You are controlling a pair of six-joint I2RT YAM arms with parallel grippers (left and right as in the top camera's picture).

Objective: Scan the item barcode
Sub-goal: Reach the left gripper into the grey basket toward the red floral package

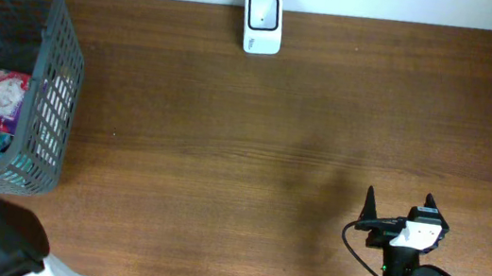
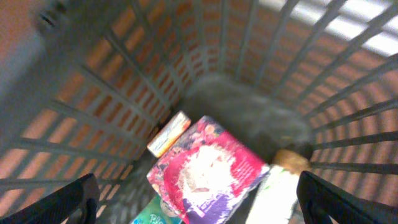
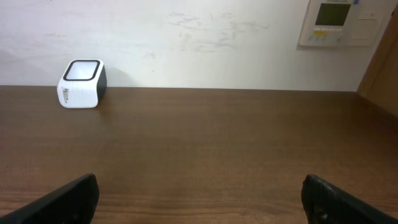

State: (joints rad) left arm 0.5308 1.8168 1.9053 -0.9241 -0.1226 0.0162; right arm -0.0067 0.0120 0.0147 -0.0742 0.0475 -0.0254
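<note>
I am looking at a pink packet [image 2: 208,171] through the left wrist camera. It is lying inside the basket [image 1: 60,66], on top of other things. A small yellow box [image 2: 169,135] is touching its far left side. A blue-green packet [image 2: 149,218] is peeking out from under its near corner. A white and green thing [image 2: 273,196] is lying just beside it on the right, too blurry for me to say what it is. I cannot see a barcode on any of them.

The basket is grey with open slats. It is sitting along the left edge of the tabletop [image 1: 274,142], reaching up to the far left corner.

The left gripper [image 2: 198,186] is hanging over the basket and pointing down into it. Its two fingers [image 2: 68,202] are spread wide, one on each side of the pink packet, and they are not touching it. It is holding nothing.

The scanner [image 1: 263,23] is a small white box with a dark-rimmed window. It is sitting at the far edge of the tabletop, about in the middle, right by the wall. It is well apart from the basket.

The right gripper [image 1: 400,201] is staying low by the near edge, on the right side. It is pointing toward the far edge. Its fingers are spread wide too, and nothing is between them but bare wood.
</note>
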